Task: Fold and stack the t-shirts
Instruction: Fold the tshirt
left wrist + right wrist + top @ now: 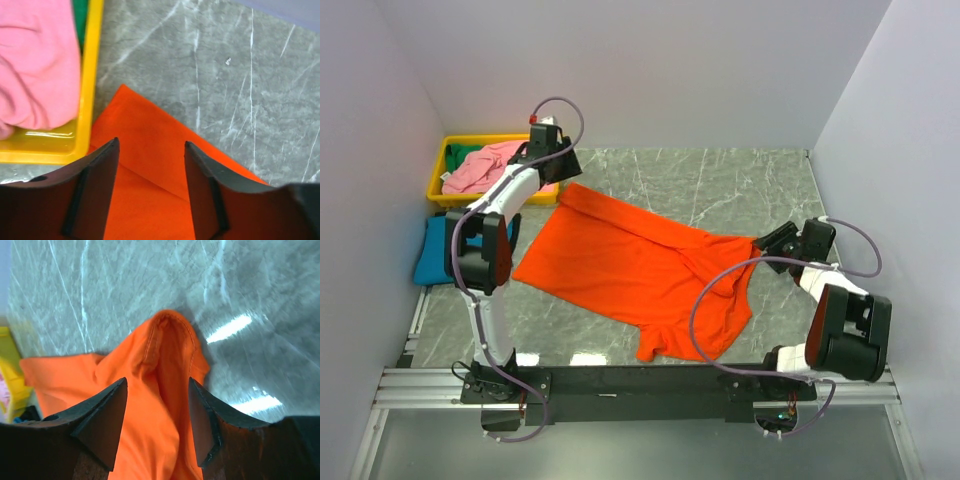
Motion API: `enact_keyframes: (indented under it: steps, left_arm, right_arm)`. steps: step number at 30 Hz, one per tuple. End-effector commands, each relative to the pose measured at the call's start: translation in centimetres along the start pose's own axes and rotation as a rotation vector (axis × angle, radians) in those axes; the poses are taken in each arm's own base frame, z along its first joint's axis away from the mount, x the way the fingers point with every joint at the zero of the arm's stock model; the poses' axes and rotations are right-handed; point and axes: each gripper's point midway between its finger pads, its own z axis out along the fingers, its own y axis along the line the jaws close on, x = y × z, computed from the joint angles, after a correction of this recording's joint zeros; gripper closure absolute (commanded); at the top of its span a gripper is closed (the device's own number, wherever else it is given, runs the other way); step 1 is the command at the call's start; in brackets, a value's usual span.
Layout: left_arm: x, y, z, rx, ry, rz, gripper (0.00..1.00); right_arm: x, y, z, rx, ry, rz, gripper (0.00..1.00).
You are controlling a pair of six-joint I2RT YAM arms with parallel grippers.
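The orange t-shirt [635,265] lies spread across the marble table, partly folded over itself. My left gripper [556,172] hovers at its far left corner [150,150], jaws open with cloth below them and nothing pinched. My right gripper [778,240] stands open over the shirt's right tip [167,347], a bunched sleeve or hem that lies loose between the fingers. A pink t-shirt [485,165] lies crumpled in the yellow tray [438,170]; it shows too in the left wrist view, pink shirt [35,65]. A teal blue t-shirt [435,250] lies folded left of the table.
The yellow tray [87,75] sits just left of the orange shirt's corner, with some green cloth [470,153] in it. White walls close in on the left, back and right. Bare marble [740,190] stretches behind the shirt.
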Motion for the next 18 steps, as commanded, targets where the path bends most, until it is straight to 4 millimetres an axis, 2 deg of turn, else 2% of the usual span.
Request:
enact_keyframes:
  steps: [1,5,11,18]
  left_arm:
    - [-0.6,-1.7,0.9,0.045,-0.025,0.033,0.41]
    - [0.9,-1.8,2.7,0.048,0.016,0.044,0.46]
    - [2.9,-2.1,5.1,0.047,0.058,0.056,0.49]
    - [5.7,-0.5,6.9,0.008,0.118,0.046,0.49]
  right_arm:
    - [-3.3,3.6,0.7,-0.142,-0.060,0.010,0.41]
    - [-3.3,4.0,1.7,-0.169,-0.029,0.028,0.41]
    - [-2.7,3.4,3.0,-0.163,0.015,0.061,0.42]
    - [-2.4,1.5,3.9,-0.116,0.029,0.102,0.47]
